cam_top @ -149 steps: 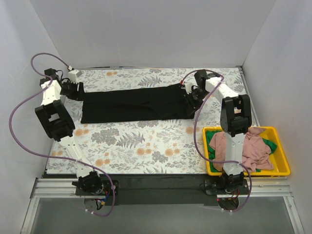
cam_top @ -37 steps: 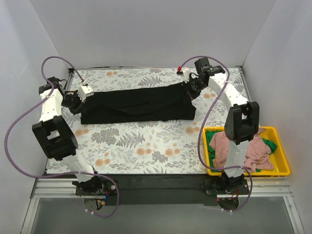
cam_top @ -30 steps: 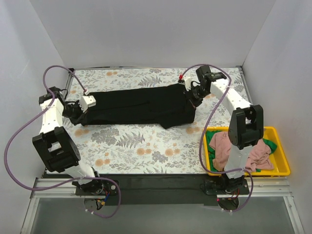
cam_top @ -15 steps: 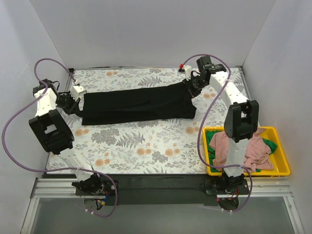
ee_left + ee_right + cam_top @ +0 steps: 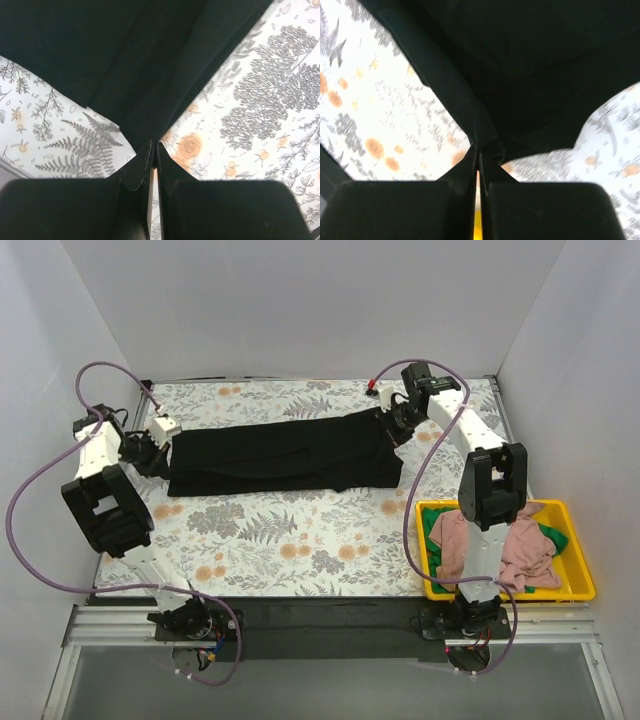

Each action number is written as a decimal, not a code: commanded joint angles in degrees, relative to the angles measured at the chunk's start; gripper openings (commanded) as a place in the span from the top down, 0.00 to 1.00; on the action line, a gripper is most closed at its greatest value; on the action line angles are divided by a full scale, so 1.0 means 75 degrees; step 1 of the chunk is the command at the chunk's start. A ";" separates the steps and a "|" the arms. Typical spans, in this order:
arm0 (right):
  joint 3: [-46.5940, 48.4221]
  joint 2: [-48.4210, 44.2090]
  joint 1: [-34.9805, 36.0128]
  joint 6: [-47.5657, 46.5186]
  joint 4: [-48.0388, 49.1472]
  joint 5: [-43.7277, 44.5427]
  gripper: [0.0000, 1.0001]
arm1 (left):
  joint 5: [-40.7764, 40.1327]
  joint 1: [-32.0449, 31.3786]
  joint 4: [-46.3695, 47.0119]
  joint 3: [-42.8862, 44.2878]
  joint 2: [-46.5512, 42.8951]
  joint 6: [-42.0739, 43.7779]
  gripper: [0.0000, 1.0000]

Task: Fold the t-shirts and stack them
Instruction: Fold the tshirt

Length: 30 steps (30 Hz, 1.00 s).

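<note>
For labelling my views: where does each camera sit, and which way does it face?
Top external: fixed above and behind the arms, looking down on the tablecloth; both arms and their bases show.
Left wrist: on the left arm, looking down past the left hand, shut on one end of the black t-shirt.
Right wrist: on the right arm, looking down past the right hand, shut on the shirt's other end.
Shared: all views show the black t-shirt and tablecloth.
</note>
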 commanded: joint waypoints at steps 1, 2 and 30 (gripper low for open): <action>-0.0686 -0.1149 -0.0046 -0.0158 -0.0083 -0.0217 0.99 | -0.0089 0.0102 -0.0212 -0.1098 -0.1586 0.0442 1.00; -0.1060 -0.1314 -0.0035 -0.0193 -0.0095 -0.0229 0.99 | -0.0184 0.0149 -0.0165 -0.1463 -0.1832 0.0513 1.00; 0.0247 -0.0204 -0.0210 -0.0123 -0.0153 0.0322 0.99 | -0.0184 0.0290 0.0268 0.0173 0.0039 -0.0166 1.00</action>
